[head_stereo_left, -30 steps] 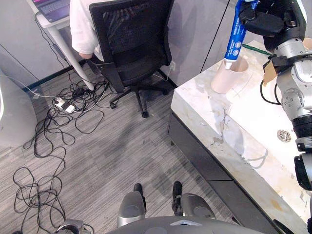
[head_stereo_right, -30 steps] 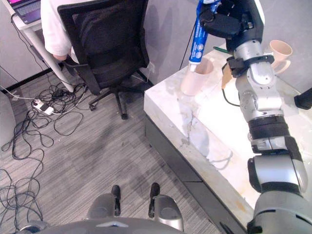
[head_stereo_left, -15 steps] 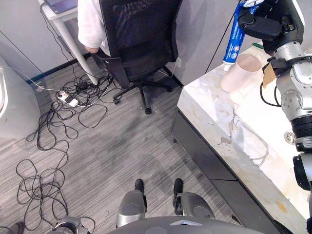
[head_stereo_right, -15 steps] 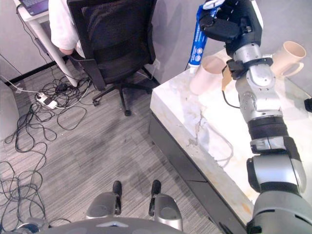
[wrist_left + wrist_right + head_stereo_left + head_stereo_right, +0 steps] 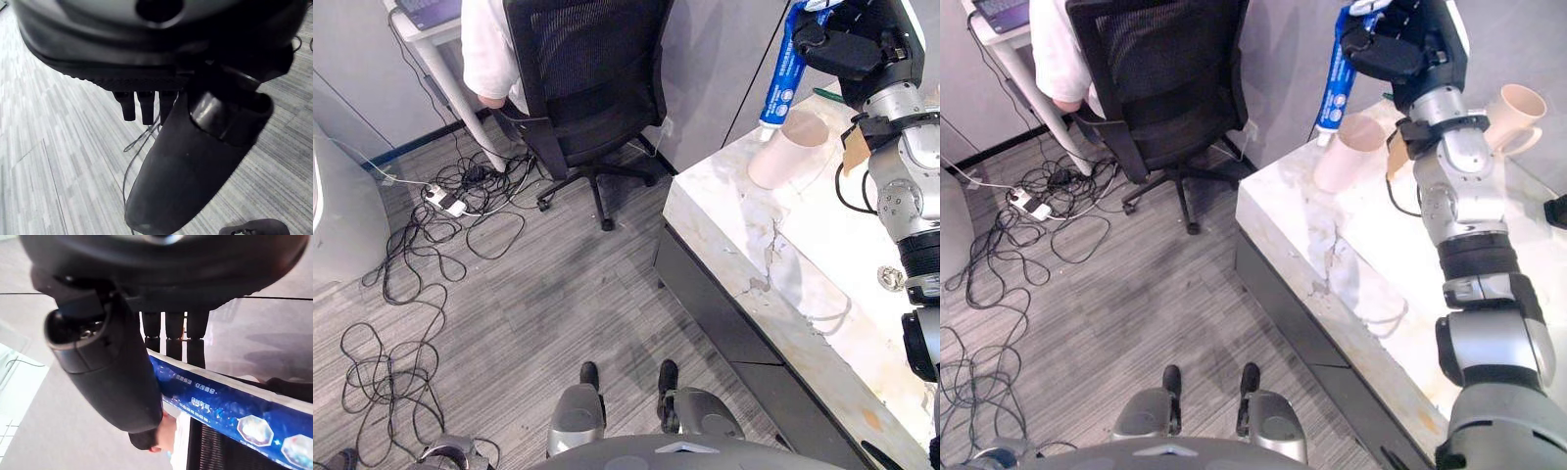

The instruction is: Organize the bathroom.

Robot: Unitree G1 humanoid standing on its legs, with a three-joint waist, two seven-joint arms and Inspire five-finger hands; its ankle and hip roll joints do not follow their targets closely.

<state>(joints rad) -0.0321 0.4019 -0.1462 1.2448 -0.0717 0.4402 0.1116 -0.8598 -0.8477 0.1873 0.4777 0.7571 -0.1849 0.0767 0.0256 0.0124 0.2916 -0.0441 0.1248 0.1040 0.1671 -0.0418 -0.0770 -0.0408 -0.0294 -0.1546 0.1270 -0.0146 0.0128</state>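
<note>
My right hand (image 5: 1400,49) has its fingers (image 5: 175,338) and thumb curled tight round the blue plastic toothpaste tube (image 5: 782,70). The tube hangs cap-down below my fingers, its white cap just above the rim of the pale pink cup (image 5: 784,147) on the white marble counter (image 5: 803,264). My left hand (image 5: 190,161) hangs over grey floor, fingers loosely straight, holding nothing.

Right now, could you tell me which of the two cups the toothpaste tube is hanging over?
The handleless pink cup near the counter's corner; the handled cup stands farther back, beyond the right hand.
</note>
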